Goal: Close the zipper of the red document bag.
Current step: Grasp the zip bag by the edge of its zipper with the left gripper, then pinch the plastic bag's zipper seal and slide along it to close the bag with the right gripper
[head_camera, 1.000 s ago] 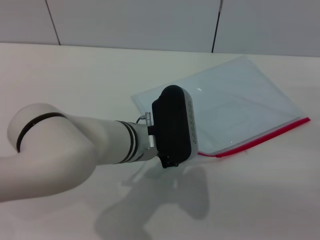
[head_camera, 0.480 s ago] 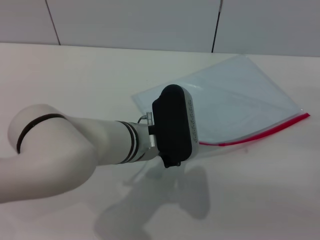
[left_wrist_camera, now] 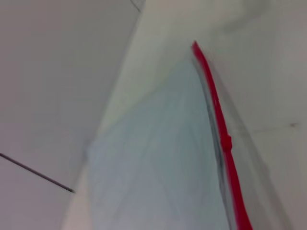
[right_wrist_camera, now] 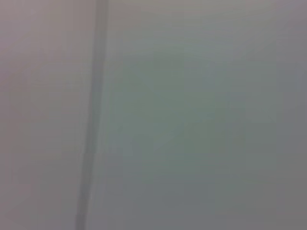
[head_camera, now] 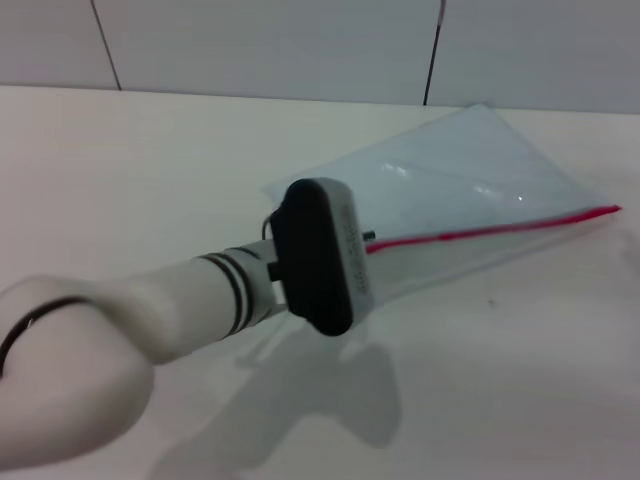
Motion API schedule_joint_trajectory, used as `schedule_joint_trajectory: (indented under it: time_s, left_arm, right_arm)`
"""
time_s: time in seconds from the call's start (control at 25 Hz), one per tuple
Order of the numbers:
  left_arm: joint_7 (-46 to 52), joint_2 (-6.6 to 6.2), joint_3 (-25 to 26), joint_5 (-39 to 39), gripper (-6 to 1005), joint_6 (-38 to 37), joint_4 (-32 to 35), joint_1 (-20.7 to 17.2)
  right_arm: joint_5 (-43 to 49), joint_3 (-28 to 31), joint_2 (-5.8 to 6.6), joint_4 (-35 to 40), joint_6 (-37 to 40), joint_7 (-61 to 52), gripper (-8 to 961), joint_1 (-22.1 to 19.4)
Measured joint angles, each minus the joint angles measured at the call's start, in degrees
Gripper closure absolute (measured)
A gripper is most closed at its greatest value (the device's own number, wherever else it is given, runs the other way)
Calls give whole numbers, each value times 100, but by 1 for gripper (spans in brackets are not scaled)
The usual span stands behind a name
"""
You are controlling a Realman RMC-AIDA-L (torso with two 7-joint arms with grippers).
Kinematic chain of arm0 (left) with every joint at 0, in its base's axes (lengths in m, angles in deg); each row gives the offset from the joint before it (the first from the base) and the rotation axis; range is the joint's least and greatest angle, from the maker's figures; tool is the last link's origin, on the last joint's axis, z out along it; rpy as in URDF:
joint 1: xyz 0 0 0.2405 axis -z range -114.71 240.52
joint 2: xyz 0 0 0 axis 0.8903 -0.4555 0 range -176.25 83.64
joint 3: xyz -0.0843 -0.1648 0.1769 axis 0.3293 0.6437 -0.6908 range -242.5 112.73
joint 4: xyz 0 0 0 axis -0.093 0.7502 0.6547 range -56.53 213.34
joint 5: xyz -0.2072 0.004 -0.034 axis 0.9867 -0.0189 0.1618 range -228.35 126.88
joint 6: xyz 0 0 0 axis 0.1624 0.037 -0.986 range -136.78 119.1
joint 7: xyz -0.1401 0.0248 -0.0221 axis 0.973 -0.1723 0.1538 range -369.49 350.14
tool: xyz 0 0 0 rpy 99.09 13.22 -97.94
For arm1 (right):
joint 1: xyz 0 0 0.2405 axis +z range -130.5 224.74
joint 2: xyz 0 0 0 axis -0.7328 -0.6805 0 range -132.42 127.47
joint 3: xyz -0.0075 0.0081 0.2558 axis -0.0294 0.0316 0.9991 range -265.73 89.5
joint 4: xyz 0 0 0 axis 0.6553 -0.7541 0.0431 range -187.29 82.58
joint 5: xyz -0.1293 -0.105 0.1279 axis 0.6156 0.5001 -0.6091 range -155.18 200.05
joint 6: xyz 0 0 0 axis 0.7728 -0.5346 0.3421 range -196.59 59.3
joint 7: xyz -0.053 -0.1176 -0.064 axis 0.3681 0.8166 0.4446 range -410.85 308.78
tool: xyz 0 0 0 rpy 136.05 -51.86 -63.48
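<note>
Reaching across the table (head_camera: 150,150) from the near left, the left gripper (head_camera: 362,262) sits at the near end of the zipper (head_camera: 480,231), and the red document bag (head_camera: 470,185) stretches away from it up and to the right, its red edge apparently lifted off the surface. I judge this as the gripping step, though whether the fingers clasp the slider or just the bag's edge I cannot tell, since the wrist housing hides them. Next, the right gripper should come in to grip the red strip while the left holds its end; the right gripper is out of sight.

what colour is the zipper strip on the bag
Bright red zipper, clearest in the head view.
</note>
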Motion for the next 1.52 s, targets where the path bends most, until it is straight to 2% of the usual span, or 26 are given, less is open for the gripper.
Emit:
schedule_joint_trajectory:
  time_s: [0.12, 0.32, 0.48, 0.64, 0.92, 1.2, 1.52]
  left_arm:
    - [-13, 0, -57, -248, 943, 725, -108, -209]
    - [-57, -4, -64, -293, 945, 1427, -215, -382]
    - [-106, -15, -93, -309, 945, 1593, -220, -454]
    - [-131, -17, -118, -331, 946, 1604, -198, -474]
    - [-131, -39, -196, -302, 946, 1544, -39, -488]
    - [-101, -45, -205, -293, 946, 1543, -27, -466]
    - [-91, -44, -205, -293, 947, 1544, -25, -467]
  right_arm:
    - [672, -116, -2, 267, -22, 106, 74, 90]
    - [1818, -218, 0, 682, -66, 107, 74, 255]
    - [2795, -390, -10, 970, -68, 111, 74, 444]
    - [3384, -678, -21, 1137, -35, 113, 75, 678]
    - [3660, -1412, -28, 1260, 177, 113, 75, 966]
    - [3665, -1601, -37, 1307, 452, 113, 76, 1087]
    - [3665, -1617, -23, 1323, 459, 114, 249, 1092]
